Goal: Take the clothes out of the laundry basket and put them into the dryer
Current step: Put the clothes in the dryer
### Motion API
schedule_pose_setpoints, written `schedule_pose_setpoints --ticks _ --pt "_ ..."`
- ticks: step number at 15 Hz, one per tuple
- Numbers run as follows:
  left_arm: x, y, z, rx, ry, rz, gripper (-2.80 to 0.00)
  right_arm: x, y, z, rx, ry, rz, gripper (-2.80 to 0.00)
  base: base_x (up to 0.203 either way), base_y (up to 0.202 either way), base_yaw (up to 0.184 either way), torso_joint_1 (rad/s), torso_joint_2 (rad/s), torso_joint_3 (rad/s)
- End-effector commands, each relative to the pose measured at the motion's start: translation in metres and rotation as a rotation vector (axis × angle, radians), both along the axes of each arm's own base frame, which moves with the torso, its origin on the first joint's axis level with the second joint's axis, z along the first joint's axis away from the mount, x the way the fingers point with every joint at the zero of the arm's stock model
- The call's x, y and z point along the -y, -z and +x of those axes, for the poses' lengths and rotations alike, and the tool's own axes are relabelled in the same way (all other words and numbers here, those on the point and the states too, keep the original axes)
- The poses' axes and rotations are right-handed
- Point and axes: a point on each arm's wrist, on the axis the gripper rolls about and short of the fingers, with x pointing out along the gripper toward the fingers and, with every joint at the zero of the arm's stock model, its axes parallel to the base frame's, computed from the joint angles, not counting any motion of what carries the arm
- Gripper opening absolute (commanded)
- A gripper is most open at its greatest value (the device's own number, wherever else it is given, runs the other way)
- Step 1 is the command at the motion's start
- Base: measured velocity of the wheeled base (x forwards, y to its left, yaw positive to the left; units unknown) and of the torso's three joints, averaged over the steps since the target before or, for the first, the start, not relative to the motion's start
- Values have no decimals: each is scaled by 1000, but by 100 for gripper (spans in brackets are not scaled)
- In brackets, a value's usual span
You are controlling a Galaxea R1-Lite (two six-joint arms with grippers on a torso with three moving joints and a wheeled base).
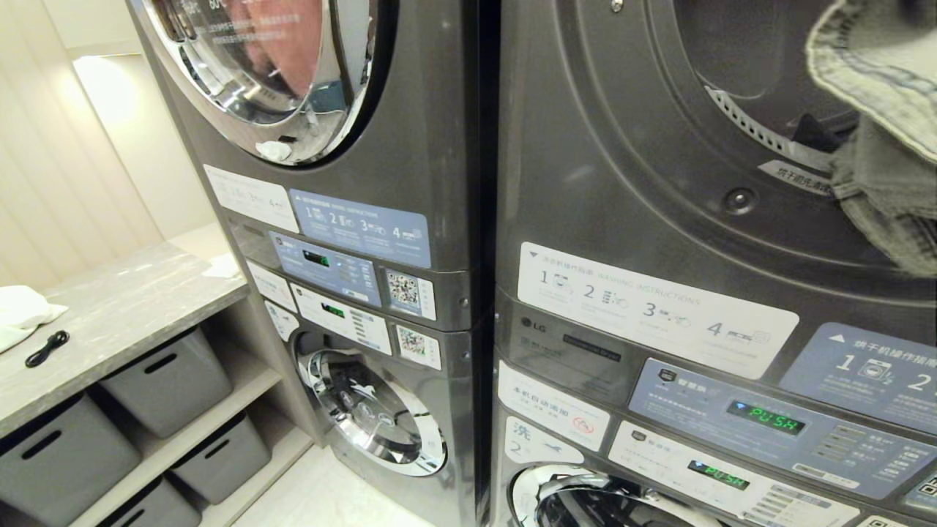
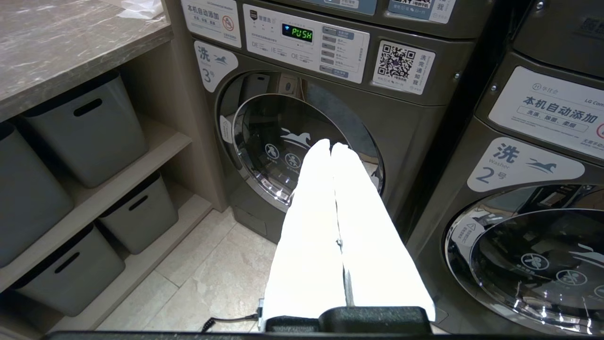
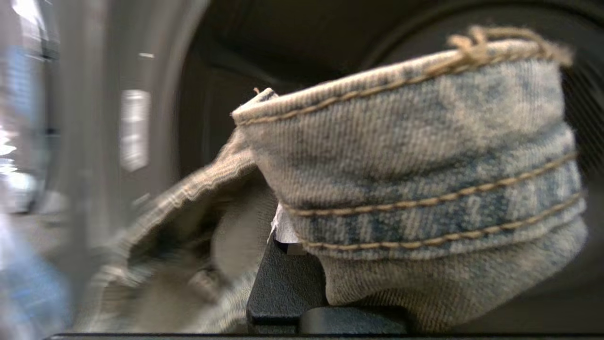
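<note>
A grey marble-look countertop [image 1: 124, 307] runs along the wall. On it, near its front edge, lies a coiled black cable [image 1: 47, 348], just beside a folded white cloth [image 1: 22, 311]. Another small white item [image 1: 222, 267] sits at its far end. Grey storage bins [image 1: 170, 380] with slot handles fill the shelves [image 1: 219, 410] underneath. The floor is pale tile [image 2: 212, 274].

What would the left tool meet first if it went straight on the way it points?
Probably the glass door of washer 3: the left tool, fingers together, aims at it, nothing visible between. Depth is unclear.
</note>
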Motion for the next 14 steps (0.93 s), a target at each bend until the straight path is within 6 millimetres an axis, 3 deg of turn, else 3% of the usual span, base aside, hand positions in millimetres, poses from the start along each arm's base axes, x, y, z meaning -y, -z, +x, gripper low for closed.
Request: schedule_pose_setpoints --ticks 1,4,6,14 --pt "0 0 0 3 -1 0 -280 -9 8 86 -67 -3 -37 -280 0 0 0 0 0 0" --pt "0 0 0 3 -1 0 -280 -14 1 157 101 150 -29 -280 0 0 0 0 0 0" --pt "0 0 0 3 -1 0 -280 -16 -1 185 158 241 8 -280 0 0 0 0 0 0" --pt "0 0 0 3 -1 0 -280 -14 2 191 119 331 55 -280 0 0 0 0 0 0"
